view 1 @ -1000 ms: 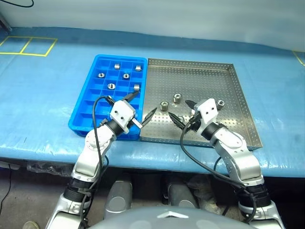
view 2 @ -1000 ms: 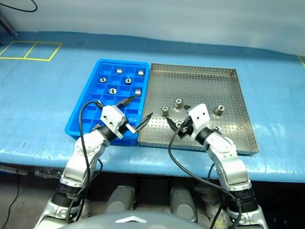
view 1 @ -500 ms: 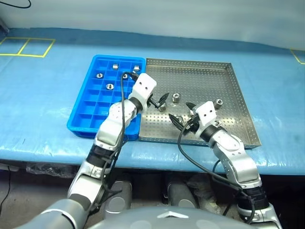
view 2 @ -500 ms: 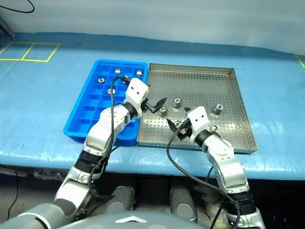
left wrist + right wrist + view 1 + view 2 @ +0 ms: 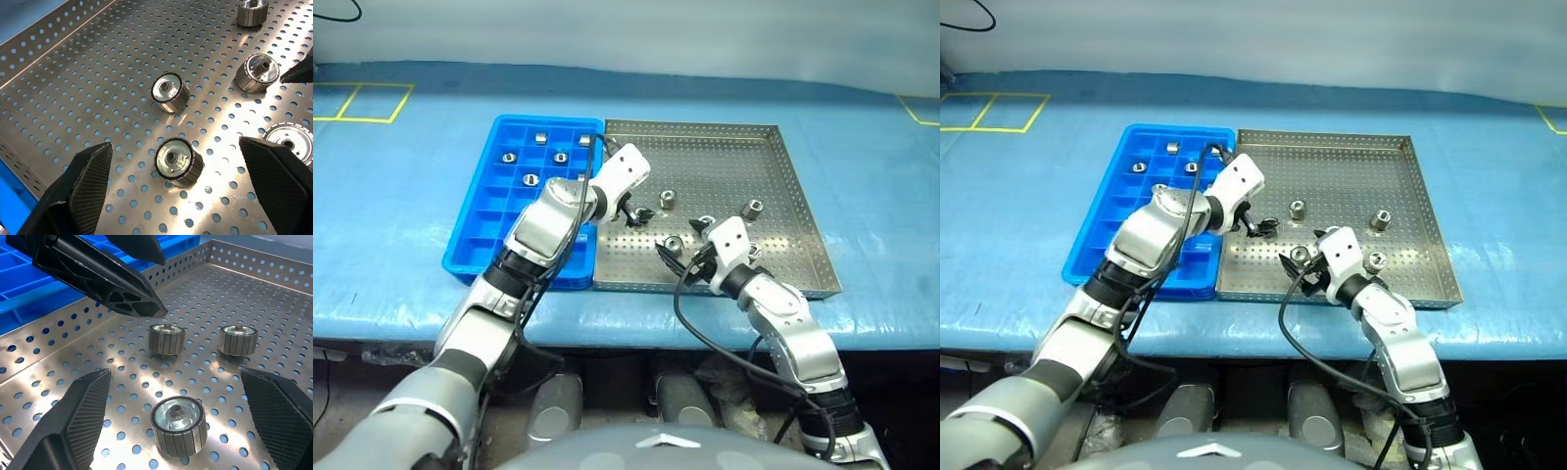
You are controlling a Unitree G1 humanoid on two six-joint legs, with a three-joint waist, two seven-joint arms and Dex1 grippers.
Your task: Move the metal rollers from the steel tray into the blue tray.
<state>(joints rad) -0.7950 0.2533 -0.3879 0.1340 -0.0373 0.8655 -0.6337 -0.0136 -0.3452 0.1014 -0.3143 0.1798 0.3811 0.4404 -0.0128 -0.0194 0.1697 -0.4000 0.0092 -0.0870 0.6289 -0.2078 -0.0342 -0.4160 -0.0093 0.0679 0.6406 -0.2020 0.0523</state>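
Blue-covered desk (image 5: 391, 225), with blue tray (image 5: 484, 230) just beside steel tray (image 5: 783, 196). Since a second ago, left pincer (image 5: 634, 209) swung from over the blue tray's near corner across into the steel tray, now tipped down over a roller; right pincer (image 5: 690, 257) barely shifted. Probably a fresh pick beginning, a few metal rollers (image 5: 170, 91) still loose on the perforated base, several already sitting in far compartments. Left pincer spread wide, empty, flanking a roller (image 5: 178, 160) without touching. Right pincer likewise wide apart, empty, straddling a near roller (image 5: 176, 423).
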